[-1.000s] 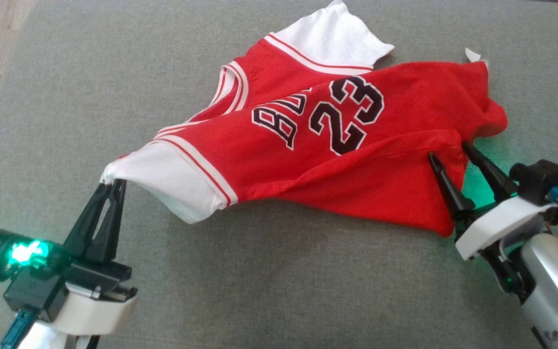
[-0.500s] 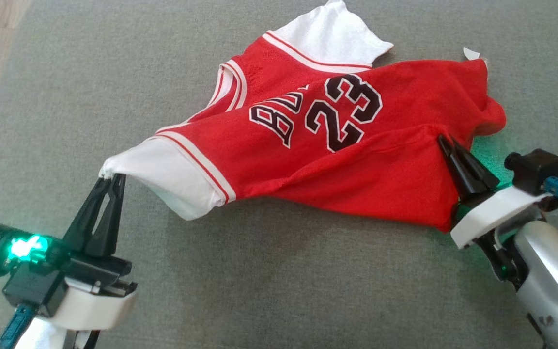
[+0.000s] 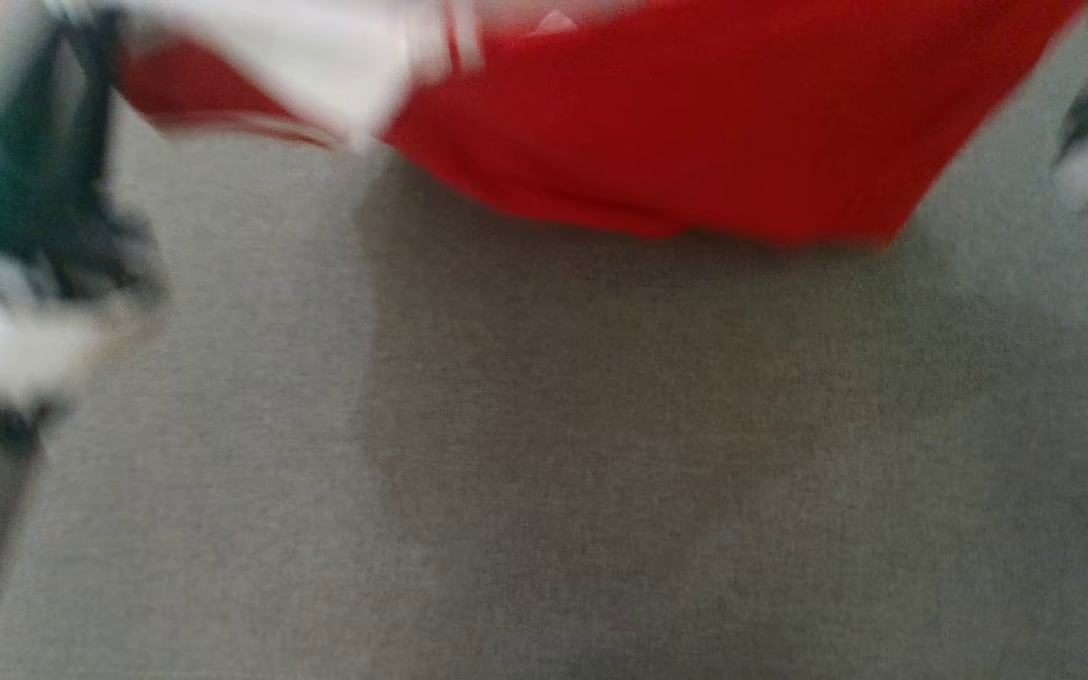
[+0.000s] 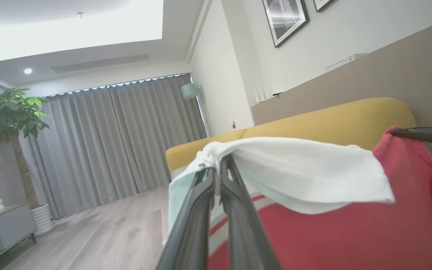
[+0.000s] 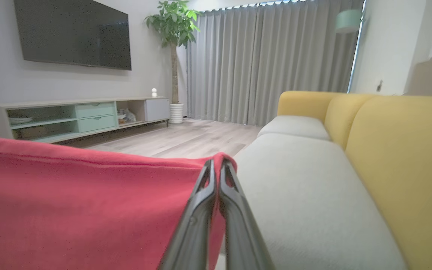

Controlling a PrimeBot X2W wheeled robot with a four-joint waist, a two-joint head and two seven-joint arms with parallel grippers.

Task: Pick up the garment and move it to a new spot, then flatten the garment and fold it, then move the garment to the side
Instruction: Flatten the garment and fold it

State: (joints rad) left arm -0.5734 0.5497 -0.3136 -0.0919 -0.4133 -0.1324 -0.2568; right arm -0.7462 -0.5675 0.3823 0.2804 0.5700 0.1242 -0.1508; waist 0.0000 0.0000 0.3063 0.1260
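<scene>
The garment (image 3: 695,123) is a red jersey with white sleeves, hanging stretched between both grippers above the grey sofa seat (image 3: 544,453); the head view is blurred. My left gripper (image 4: 216,163) is shut on the bunched edge of a white sleeve (image 4: 298,172). My right gripper (image 5: 217,163) is shut on a corner of the red hem (image 5: 88,202). In the left wrist view the right gripper's fingers (image 4: 426,135) pinch the far red corner at the right edge. The jersey's lowest fold casts a shadow on the seat.
The sofa has a yellow back (image 5: 399,150) and long grey seat cushions (image 5: 306,187). Across a pale wood floor (image 5: 186,140) stand a low TV cabinet (image 5: 77,116), a potted plant (image 5: 173,22) and grey curtains (image 5: 268,60).
The right gripper has shut on the red hem. Both grippers have raised the jersey off the seat. The head camera has moved and its picture is now blurred.
</scene>
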